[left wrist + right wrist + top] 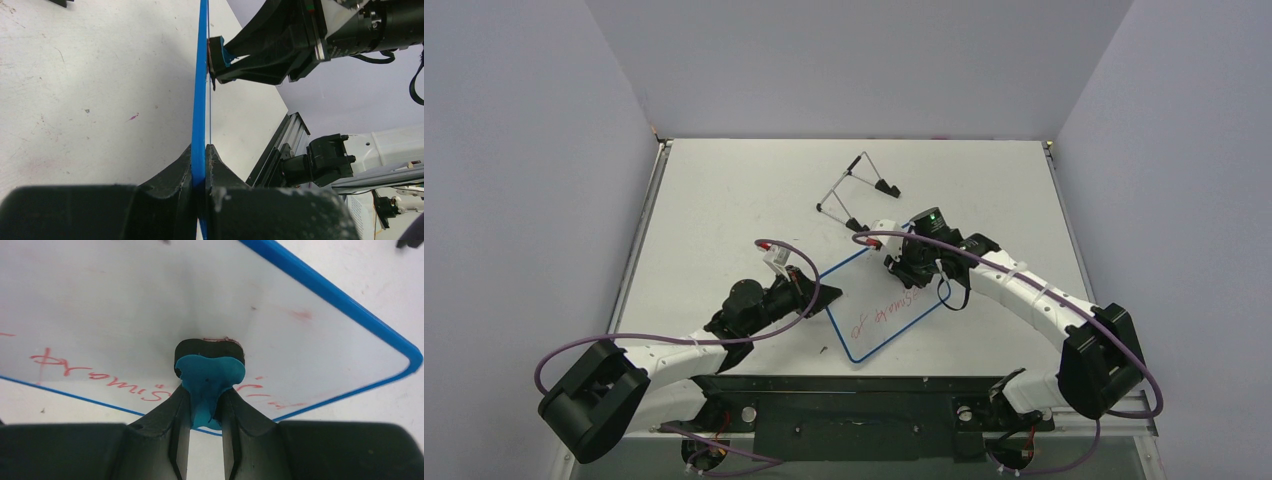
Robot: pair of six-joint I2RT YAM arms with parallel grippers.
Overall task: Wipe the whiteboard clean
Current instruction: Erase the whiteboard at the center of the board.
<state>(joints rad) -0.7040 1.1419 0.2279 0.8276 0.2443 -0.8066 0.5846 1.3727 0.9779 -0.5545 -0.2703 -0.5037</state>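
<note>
Blue-rimmed whiteboard, red writing on face

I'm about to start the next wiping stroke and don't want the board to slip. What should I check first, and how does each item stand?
1. Left gripper clamped on the whiteboard rim: ok.
2. Eraser gripped by the right gripper: ok.
3. Eraser pad touching the board's face: ok.
4. Red writing wiped off: not ok, a line is there beside the eraser.
5. Easel stand apart from the board: ok.
</note>
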